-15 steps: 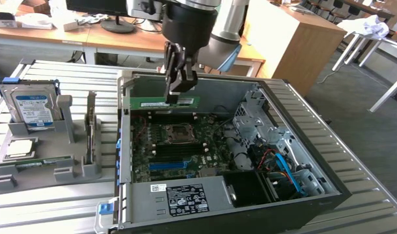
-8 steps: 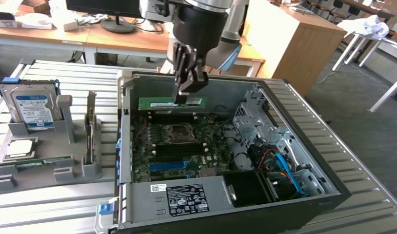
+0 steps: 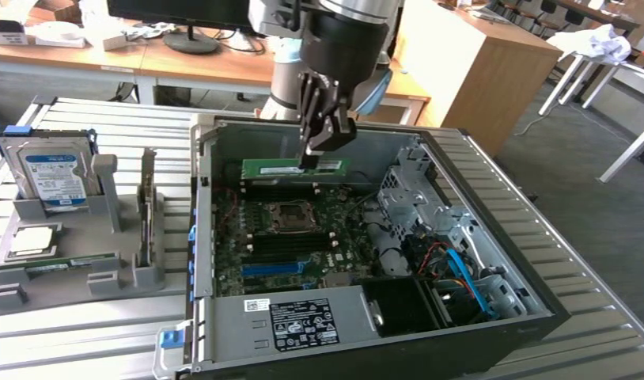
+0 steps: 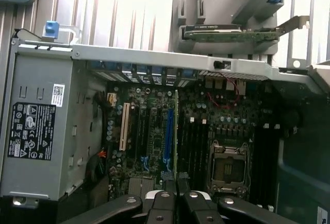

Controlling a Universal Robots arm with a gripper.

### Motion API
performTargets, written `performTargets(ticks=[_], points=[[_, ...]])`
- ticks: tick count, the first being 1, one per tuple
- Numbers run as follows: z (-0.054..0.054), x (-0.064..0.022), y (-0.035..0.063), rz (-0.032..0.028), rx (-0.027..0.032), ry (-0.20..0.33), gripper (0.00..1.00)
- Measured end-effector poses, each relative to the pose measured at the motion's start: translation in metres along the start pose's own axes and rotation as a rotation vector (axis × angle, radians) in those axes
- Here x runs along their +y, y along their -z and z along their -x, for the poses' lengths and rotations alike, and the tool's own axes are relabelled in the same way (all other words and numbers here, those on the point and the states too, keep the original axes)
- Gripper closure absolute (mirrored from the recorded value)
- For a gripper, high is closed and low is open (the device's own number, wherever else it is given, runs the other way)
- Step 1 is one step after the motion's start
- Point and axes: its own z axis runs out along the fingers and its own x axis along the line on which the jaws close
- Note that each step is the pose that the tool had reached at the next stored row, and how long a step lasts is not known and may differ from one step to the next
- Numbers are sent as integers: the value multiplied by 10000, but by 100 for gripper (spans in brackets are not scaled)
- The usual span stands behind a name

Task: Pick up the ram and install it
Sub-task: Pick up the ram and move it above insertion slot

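Hand (image 3: 313,158) hangs inside the open computer case (image 3: 512,332), clenched on the ram (image 3: 285,168). Beneath it spreads the motherboard (image 3: 285,245), with the dark memory slots (image 4: 196,141) just under the fingers. That green stick sits level in the grip, edge down. Its long axis runs parallel to those slots, and most of its length juts out one side of the hand.

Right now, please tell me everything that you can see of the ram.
The ram is a long, thin green circuit board with a paler patch on its face. It stands on its long edge, level, inside the open computer case, above the motherboard. The gripper is shut on it nearer one end. Whether it touches the board I cannot tell.
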Motion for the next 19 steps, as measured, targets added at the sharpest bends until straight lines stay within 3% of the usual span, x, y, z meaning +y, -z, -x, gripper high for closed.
performTargets(ticks=[19], points=[[-36, -490, 24, 23, -2, 1, 87]])
